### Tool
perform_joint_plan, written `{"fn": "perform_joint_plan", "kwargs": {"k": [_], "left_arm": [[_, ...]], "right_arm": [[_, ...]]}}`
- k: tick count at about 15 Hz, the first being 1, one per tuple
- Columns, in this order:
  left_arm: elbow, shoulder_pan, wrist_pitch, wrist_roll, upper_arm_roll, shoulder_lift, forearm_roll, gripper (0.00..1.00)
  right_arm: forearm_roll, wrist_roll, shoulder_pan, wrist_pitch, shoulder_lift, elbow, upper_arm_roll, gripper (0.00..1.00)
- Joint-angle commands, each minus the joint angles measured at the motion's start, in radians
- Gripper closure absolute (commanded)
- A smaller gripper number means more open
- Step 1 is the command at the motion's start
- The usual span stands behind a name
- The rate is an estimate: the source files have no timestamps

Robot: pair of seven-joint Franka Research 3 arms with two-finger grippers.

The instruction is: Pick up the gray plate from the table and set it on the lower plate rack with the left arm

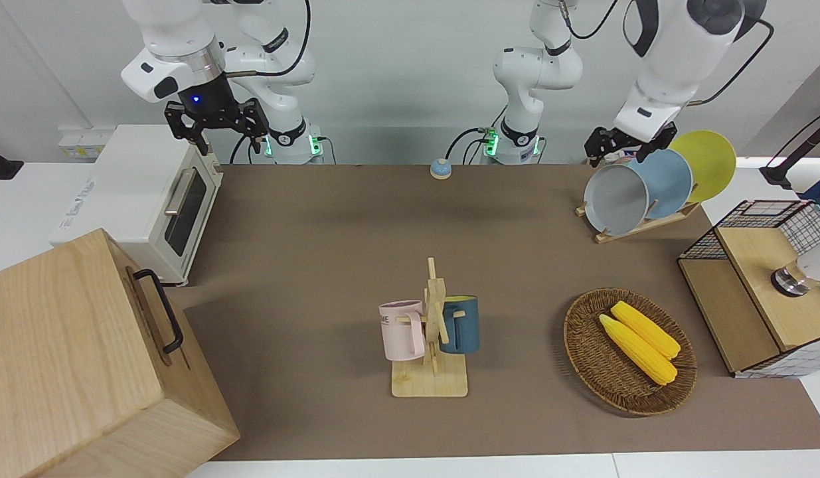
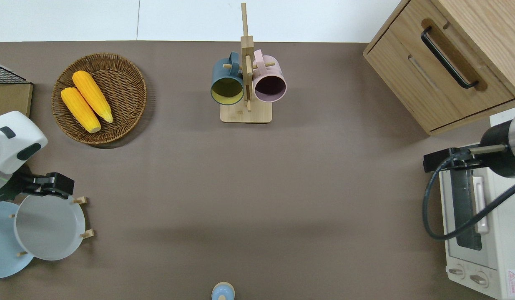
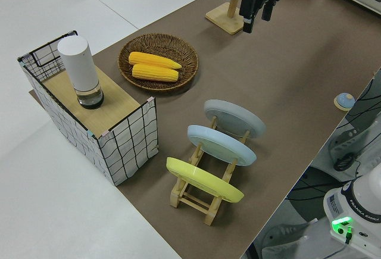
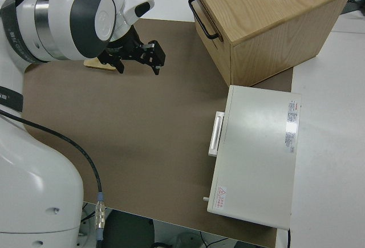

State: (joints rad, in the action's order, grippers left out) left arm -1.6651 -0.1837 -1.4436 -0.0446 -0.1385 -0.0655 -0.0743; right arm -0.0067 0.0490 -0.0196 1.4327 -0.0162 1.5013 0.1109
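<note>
The gray plate (image 1: 614,200) (image 2: 48,227) (image 3: 235,119) leans in the lowest slot of the light-wood plate rack (image 1: 639,226) (image 2: 85,200) (image 3: 202,196), at the left arm's end of the table (image 1: 330,232). My left gripper (image 1: 623,150) (image 2: 44,185) (image 3: 260,3) hangs open in the air over the gray plate's rim. It touches nothing, and there is nothing between its fingers. My right gripper (image 1: 217,126) (image 4: 137,60) is parked and open.
A light-blue plate (image 1: 668,180) and a yellow plate (image 1: 707,162) fill the rack's higher slots. A wire crate (image 1: 758,285) and a corn basket (image 1: 629,352) stand close to the rack. A mug stand (image 1: 433,332), a toaster oven (image 1: 144,199) and a wooden cabinet (image 1: 84,358) are also on the table.
</note>
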Motion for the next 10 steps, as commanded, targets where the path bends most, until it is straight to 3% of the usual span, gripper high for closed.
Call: {"fn": "perform_joint_plan", "kwargs": {"k": [1,3,10], "left_arm": [[0.119,0.013,0.026,0.057,-0.023,0.018,0.099,0.00],[0.169,0.044,0.023,0.058,0.000,0.029,0.108,0.00],[0.171,0.119,0.011,0.060,0.082,0.029,0.111,0.00]], "right_arm": [[0.019,0.009,-0.025,-0.015,-0.002,-0.007,0.018,0.013],[0.019,0.009,-0.025,-0.015,-0.002,-0.007,0.018,0.013],[0.019,0.009,-0.025,-0.015,-0.002,-0.007,0.018,0.013]]}}
